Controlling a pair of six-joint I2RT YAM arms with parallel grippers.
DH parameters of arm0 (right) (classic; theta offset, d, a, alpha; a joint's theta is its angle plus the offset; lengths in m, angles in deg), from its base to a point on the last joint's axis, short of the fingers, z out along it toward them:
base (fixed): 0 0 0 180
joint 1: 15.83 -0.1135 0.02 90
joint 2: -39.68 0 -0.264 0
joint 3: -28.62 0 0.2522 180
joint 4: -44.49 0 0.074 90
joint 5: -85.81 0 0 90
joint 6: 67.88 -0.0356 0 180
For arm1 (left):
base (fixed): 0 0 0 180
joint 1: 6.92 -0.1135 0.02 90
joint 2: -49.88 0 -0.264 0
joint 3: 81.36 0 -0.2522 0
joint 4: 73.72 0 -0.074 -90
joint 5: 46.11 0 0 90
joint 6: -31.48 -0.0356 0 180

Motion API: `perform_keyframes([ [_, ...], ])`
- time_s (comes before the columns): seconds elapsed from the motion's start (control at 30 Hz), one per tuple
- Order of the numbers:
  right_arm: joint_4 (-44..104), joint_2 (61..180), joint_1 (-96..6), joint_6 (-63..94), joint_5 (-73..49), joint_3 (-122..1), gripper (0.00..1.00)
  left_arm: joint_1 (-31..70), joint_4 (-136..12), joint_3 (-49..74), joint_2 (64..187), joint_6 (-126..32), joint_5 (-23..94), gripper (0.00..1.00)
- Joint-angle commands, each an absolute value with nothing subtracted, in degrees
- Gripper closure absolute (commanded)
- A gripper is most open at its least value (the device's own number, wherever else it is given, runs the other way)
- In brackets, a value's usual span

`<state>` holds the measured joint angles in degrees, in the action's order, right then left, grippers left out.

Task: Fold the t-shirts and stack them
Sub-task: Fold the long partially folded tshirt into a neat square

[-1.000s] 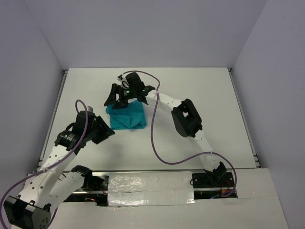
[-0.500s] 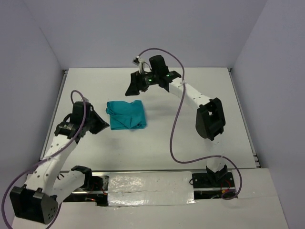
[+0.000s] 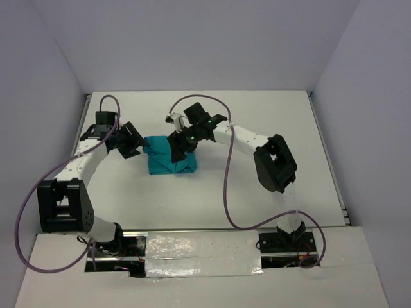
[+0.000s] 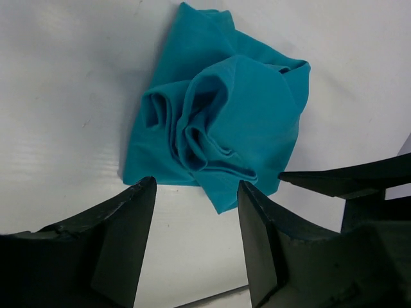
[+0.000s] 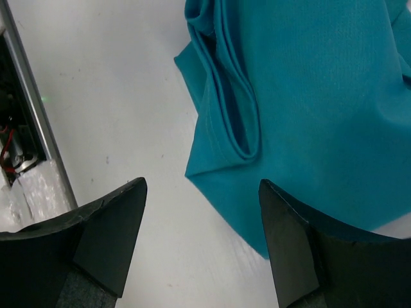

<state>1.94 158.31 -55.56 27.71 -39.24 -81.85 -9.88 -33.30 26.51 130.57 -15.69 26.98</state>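
The teal t-shirt (image 3: 166,160) lies folded in a small bundle on the white table, left of centre. My left gripper (image 3: 133,142) is open and empty, just off the shirt's left edge. In the left wrist view the shirt (image 4: 221,125) lies bunched just ahead of the left gripper (image 4: 196,215). My right gripper (image 3: 178,145) is open and empty, low over the shirt's far right part. In the right wrist view the shirt (image 5: 308,96) fills the upper right, its corner between the fingers of the right gripper (image 5: 202,221).
The white table (image 3: 257,173) is enclosed by grey walls at the back and sides. A metal rail (image 5: 27,128) runs along the table edge in the right wrist view. The right gripper's finger (image 4: 350,181) shows at the right of the left wrist view.
My left gripper has swung away from me, up to the shirt's left edge. My right gripper has come back from the far side down over the shirt. The shirt has not moved.
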Motion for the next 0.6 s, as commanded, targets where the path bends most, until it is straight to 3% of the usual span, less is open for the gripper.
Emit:
perform_keyframes([
  [0.0,2.78,161.14,-56.44,25.73,-35.4,-86.13,0.23,-10.25,-36.31,22.14,134.77,-19.41,22.8,0.34],
  [0.37,2.43,165.98,-59.51,24.67,-33.11,-90.61,0.28,-10.34,-36.14,21.08,138.83,-20.81,22.7,0.39],
  [0.57,1.9,168.0,-60.22,24.41,-33.28,-92.02,0.39,-10.34,-33.33,23.88,135.24,-20.29,24.46,0.42],
])
